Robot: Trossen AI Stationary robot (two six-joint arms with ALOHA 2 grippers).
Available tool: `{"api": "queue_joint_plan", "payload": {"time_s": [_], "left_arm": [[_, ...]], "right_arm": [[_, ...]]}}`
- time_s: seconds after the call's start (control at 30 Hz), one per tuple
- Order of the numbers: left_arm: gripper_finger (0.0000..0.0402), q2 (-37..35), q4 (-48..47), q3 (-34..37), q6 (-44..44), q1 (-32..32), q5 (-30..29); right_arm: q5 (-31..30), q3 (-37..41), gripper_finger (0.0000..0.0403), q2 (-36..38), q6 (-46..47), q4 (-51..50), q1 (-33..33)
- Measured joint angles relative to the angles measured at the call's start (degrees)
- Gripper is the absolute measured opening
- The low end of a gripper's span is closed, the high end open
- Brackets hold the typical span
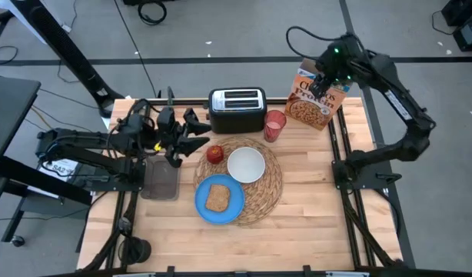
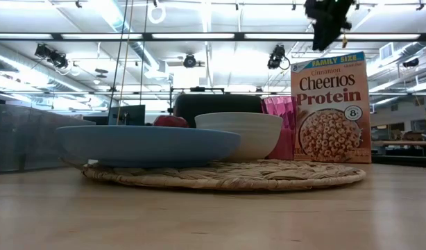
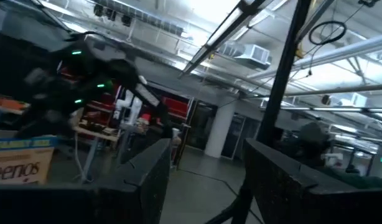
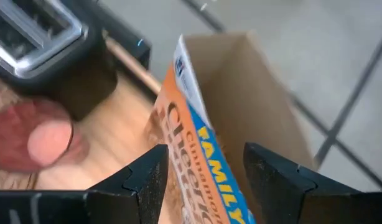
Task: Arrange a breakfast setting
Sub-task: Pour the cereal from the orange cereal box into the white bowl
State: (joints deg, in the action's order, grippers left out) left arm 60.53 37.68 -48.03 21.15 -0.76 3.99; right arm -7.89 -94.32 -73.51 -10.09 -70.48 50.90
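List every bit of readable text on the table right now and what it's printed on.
"FAMILY SIZE": blue banner along the top of the Cheerios box.
"Cinnamon Cheerios Protein": front of the same box.
"8": round badge on that box; the small print around it is too small to read.
A white label near the left arm's base is too blurred to read.
No text can be made out on the toaster, the plate, the bowl or the cup.
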Motion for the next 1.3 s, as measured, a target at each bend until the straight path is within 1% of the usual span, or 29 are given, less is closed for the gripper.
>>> {"api": "queue_joint_plan", "payload": {"time_s": [0.03,0.13,0.2,0.3,0.37,0.47,0.53,0.63,0.67,0.8,0.83,0.9,0.97,1.1,1.2,1.3], "left_arm": [[0.0206,0.0,0.2,0.0,0.0,0.5,0.1],[0.0206,-0.1,-0.3,0.0,-0.5,2.1,0.3],[0.0206,0.0,-0.6,0.0,-2.3,3.4,0.3],[0.0206,0.0,-1.6,0.0,-4.4,4.6,0.2],[0.0206,0.0,-2.3,0.0,-5.1,4.9,-0.3],[0.0206,0.2,-3.8,0.0,-5.0,4.7,-2.5],[0.0206,0.6,-4.2,0.0,-5.0,4.4,-4.0],[0.0206,0.6,-3.9,0.0,-5.0,3.6,-4.3],[0.0206,0.6,-3.9,0.0,-5.0,3.3,-4.3],[0.0206,0.6,-4.3,0.0,-5.3,2.1,-4.3],[0.0206,0.6,-4.7,0.0,-5.1,1.7,-4.3],[0.0206,0.6,-5.8,0.0,-4.3,0.7,-4.3],[0.0206,0.8,-6.5,0.0,-3.5,-0.1,-4.5],[0.0206,1.5,-6.9,0.0,-1.6,-1.5,-4.5],[0.0206,2.1,-6.2,-0.1,-1.1,-2.1,-4.4],[0.0206,2.3,-7.4,0.0,-1.9,-2.1,-4.4]], "right_arm": [[1.7,0.0,0.0213,-1.0,-0.9,-0.5,1.5],[3.8,0.0,0.0206,-4.2,-2.4,-0.4,5.0],[7.0,0.0,0.0199,-5.8,-3.5,-0.9,7.0],[12.3,0.0,0.0183,-8.2,-4.8,-4.8,8.6],[12.9,0.0,0.0167,-9.8,-5.5,-7.6,9.0],[12.7,0.1,0.0127,-11.1,-5.8,-9.9,9.1],[12.6,0.1,0.0090,-11.0,-5.7,-9.3,9.1],[11.6,0.1,0.0023,-10.2,-4.9,-9.7,9.1],[11.1,0.1,0.0013,-10.0,-4.5,-10.2,9.1],[7.7,0.1,0.0007,-7.9,-2.5,-13.7,8.3],[6.2,-0.4,0.0006,-7.4,-1.1,-15.4,7.7],[5.3,-1.5,0.0006,-6.7,1.4,-19.2,6.5],[5.5,-1.9,0.0005,-5.5,4.6,-19.9,5.1],[9.0,-2.1,0.0003,-2.3,12.5,-19.7,2.3],[9.0,-2.0,0.0002,-1.0,18.8,-19.2,-0.4],[9.0,-2.0,0.0002,0.9,24.0,-19.6,-3.1]]}}
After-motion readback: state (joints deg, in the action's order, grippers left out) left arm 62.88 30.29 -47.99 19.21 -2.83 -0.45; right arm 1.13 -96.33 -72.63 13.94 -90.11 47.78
